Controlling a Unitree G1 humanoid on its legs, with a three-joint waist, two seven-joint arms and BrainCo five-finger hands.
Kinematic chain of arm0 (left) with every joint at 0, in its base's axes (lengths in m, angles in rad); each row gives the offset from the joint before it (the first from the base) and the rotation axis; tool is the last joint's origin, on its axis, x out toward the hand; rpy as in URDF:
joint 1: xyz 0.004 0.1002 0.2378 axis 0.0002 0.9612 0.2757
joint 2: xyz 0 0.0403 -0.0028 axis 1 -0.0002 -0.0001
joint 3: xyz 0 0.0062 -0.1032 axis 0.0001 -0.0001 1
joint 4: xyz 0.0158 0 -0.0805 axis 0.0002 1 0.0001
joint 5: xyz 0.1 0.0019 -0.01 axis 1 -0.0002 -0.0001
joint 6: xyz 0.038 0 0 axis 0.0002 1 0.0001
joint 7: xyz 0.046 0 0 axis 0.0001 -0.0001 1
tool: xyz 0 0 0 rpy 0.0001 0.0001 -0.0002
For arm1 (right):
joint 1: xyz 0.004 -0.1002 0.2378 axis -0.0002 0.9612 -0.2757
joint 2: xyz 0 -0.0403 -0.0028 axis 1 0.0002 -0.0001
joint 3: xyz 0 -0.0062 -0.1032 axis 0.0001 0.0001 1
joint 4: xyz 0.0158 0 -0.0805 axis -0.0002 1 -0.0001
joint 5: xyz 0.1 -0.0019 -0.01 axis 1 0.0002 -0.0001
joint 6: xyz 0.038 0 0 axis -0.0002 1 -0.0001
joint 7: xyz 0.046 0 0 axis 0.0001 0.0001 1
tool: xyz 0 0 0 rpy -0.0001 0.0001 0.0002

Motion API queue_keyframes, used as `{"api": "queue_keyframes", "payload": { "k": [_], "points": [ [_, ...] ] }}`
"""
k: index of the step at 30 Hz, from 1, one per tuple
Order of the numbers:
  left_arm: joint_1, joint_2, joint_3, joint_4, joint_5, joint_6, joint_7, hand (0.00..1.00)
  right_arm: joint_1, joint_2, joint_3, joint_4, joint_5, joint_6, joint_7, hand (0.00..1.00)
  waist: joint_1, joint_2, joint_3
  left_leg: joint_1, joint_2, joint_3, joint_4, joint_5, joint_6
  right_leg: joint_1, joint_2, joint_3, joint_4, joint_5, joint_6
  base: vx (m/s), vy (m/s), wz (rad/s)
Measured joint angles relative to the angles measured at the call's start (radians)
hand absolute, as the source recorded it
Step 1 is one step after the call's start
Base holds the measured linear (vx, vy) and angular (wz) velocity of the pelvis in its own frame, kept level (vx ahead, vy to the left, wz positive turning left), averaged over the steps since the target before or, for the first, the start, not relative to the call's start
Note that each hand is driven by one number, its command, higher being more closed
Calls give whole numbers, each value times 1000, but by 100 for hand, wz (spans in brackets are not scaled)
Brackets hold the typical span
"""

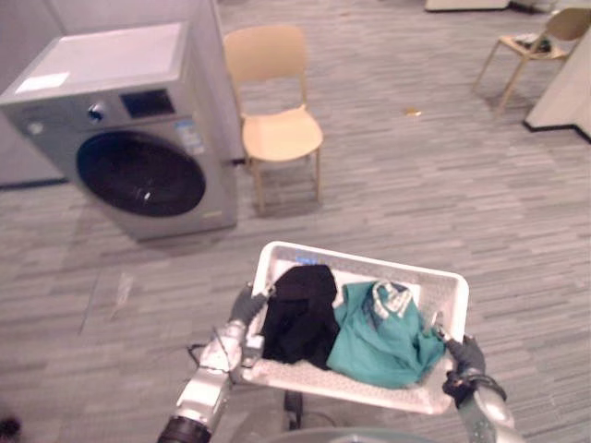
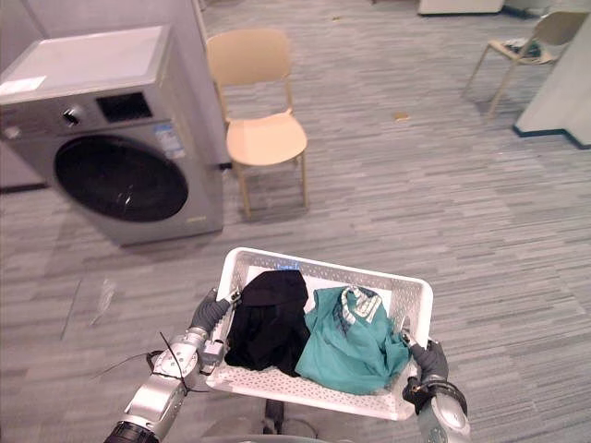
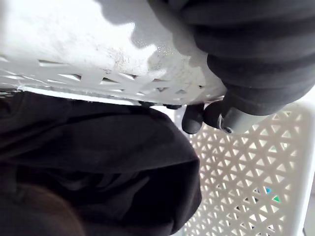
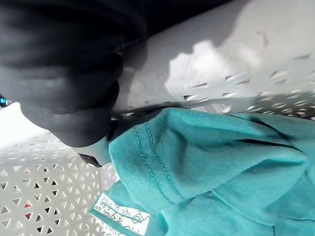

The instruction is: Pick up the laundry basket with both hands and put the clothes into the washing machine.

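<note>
The basket (image 2: 323, 265) sits right before me, black garment (image 2: 268, 318) at its 9 o'clock, teal shirt (image 2: 346, 351) at 3. My left hand (image 2: 211, 316) curls its fingers (image 3: 193, 119) over the 9 o'clock rim. My right hand (image 2: 429, 362) meets the 4 o'clock rim; its grip I cannot tell. The washer (image 2: 120, 175) stands at 11 o'clock, door closed.

1. The laundry basket (image 2: 406, 295) is white, pierced by a lattice of small triangles.
2. The black garment (image 2: 268, 318) is plain; the teal garment (image 2: 351, 346) has a white patterned label.
3. The washing machine (image 2: 111, 138) is silver-grey with a dark door.
4. The chair (image 2: 263, 138) is pale tan; the floor (image 2: 416, 185) is streaked grey.
</note>
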Motion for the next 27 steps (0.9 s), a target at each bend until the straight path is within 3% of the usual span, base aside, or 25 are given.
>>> {"api": "queue_keyframes", "payload": {
  "k": [1,2,5,6,8,9,10,11,12,13,15,16,19,22,23,25,26,27],
  "points": [
    [-1,1,0,0,0,0,0,100,0,0,0,0,0,-1,0,100,-3,1,0,12,3,2,-6,-1,1,-12,-5,-5,-8,-7,-13,529,96,-56],
    [-13,4,-2,0,0,0,0,100,2,3,-4,-3,1,-6,1,100,-16,13,2,57,24,6,-21,-18,-5,-58,-1,-18,-78,-29,-50,404,12,-35],
    [-61,7,-17,1,1,1,-2,100,14,27,-39,-28,2,-10,3,100,-19,17,6,132,64,35,-42,-69,-51,-133,22,-19,-409,-16,-54,391,-63,-32],
    [-78,7,-28,2,0,1,-2,100,31,31,-56,-60,4,-10,3,100,-23,15,5,152,70,35,-46,-91,-70,-134,23,0,-606,50,-66,361,-150,-6],
    [-96,5,-45,3,0,0,-2,100,50,35,-73,-90,9,-11,3,100,-40,5,1,178,68,22,-49,-135,-88,-111,12,63,-836,164,-69,307,-158,31],
    [-99,5,-51,6,0,0,-2,100,56,35,-76,-90,16,-11,3,100,-53,-8,0,203,62,8,-51,-165,-95,-102,0,91,-858,201,-65,379,-244,45],
    [-101,0,-55,30,0,-1,0,100,66,33,-80,-87,20,-4,3,100,-53,-12,-1,243,73,1,-46,-209,-111,-99,2,81,-813,288,-85,467,-349,37],
    [-101,-8,-56,43,0,0,0,100,76,29,-80,-88,21,0,3,100,-56,0,-2,254,90,-9,-40,-229,-120,-101,10,53,-775,300,-98,450,-407,37],
    [-97,-25,-66,59,0,1,-2,100,101,18,-83,-89,30,1,3,100,-54,35,-11,270,140,-24,-42,-270,-138,-103,38,-8,-714,284,-131,478,-403,51],
    [-92,-34,-69,76,0,3,-5,100,117,15,-88,-90,30,8,3,100,-51,65,-32,266,189,-37,8,-274,-161,-97,69,-54,-686,230,-167,407,-339,59],
    [-95,-38,-54,79,0,6,-4,100,115,17,-84,-103,29,13,2,100,-50,58,-30,141,221,-33,312,-268,-162,-62,77,-85,-666,190,-194,386,-384,46],
    [-91,-47,-38,83,-1,6,-4,100,110,7,-76,-116,29,17,2,100,-31,52,-22,73,265,4,491,-274,-160,-7,96,-97,-677,176,-219,415,-443,25],
    [-91,-66,-11,96,-5,-11,-4,100,76,-18,-69,-112,26,17,2,100,-6,41,-22,24,268,25,527,-277,-157,117,99,-120,-756,161,-237,308,-260,22],
    [-120,-79,17,137,-27,-34,-3,100,-32,-73,-42,-28,26,6,2,100,-3,40,-22,-57,178,-25,241,-261,-169,217,76,-174,-874,178,-252,267,-176,58],
    [-132,-85,31,170,-36,-34,-2,100,-90,-95,-18,45,26,-1,2,100,7,43,-23,-88,141,-93,112,-216,-186,243,79,-192,-912,179,-255,189,-64,46],
    [-138,-92,58,216,-39,-32,7,100,-164,-130,29,142,26,0,3,100,49,70,-23,-169,120,-199,83,-163,-254,280,116,-200,-955,180,-256,279,-18,12],
    [-137,-95,77,259,-40,-30,12,100,-202,-137,61,205,25,2,6,100,81,90,-15,-162,123,-206,57,-90,-249,327,141,-192,-974,176,-248,312,78,-22],
    [-130,-94,91,303,-41,-23,23,100,-224,-134,94,259,19,15,6,100,109,107,-16,-131,124,-186,12,10,-206,372,156,-177,-973,158,-221,282,92,-27]
  ]
}}
